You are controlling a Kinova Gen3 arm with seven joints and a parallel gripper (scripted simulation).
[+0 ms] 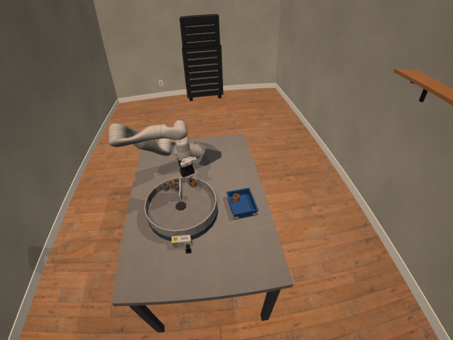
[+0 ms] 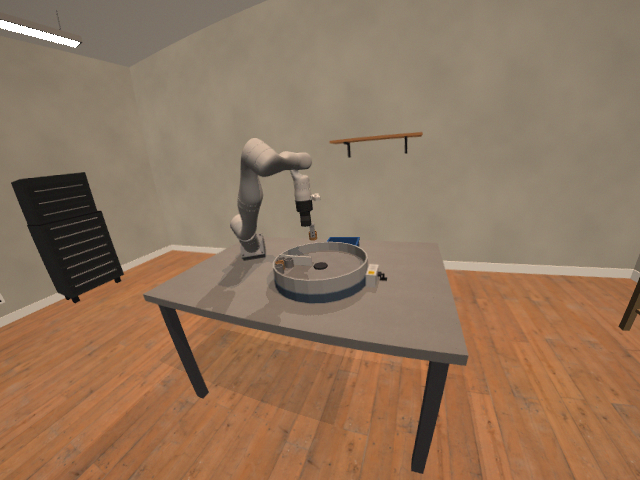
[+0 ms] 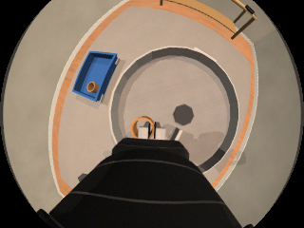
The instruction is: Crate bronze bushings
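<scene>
My gripper is shut on a bronze bushing and holds it above the far rim of the round turning table. The held bushing also shows in the exterior view and in the wrist view. On the turning table, at its far left, stand one bronze bushing and two steel bushings, next to a white divider bar. The blue crate lies to the right of the turning table with one bronze bushing in it; the crate also shows in the wrist view.
A black hub marks the turning table's middle. A small control box sits at its near rim. The arm's base stands at the table's far end. A wall shelf hangs at the right, a black drawer cabinet at the back.
</scene>
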